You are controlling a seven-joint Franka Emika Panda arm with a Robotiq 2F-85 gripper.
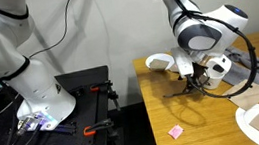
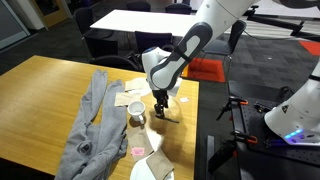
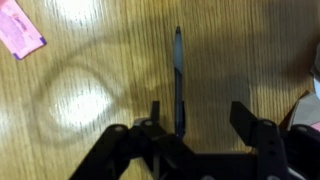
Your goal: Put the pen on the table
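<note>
The pen (image 3: 178, 75) is thin and dark. It lies flat on the orange-brown wooden table (image 3: 90, 60), pointing away from the wrist camera. My gripper (image 3: 197, 110) is open just above the table. The pen's near end lies between the fingers, close to the left one, and neither finger grips it. In both exterior views the gripper (image 1: 189, 83) (image 2: 160, 108) hangs low over the table (image 1: 176, 117) (image 2: 40, 100), near its edge. The pen shows there as a thin dark line.
A small pink scrap (image 3: 20, 28) (image 1: 176, 132) lies on the table. A grey cloth (image 2: 90, 130) and a white cup (image 2: 136, 112) sit beside the gripper. A black stand with red clamps (image 1: 93, 97) stands off the table's edge by the robot base.
</note>
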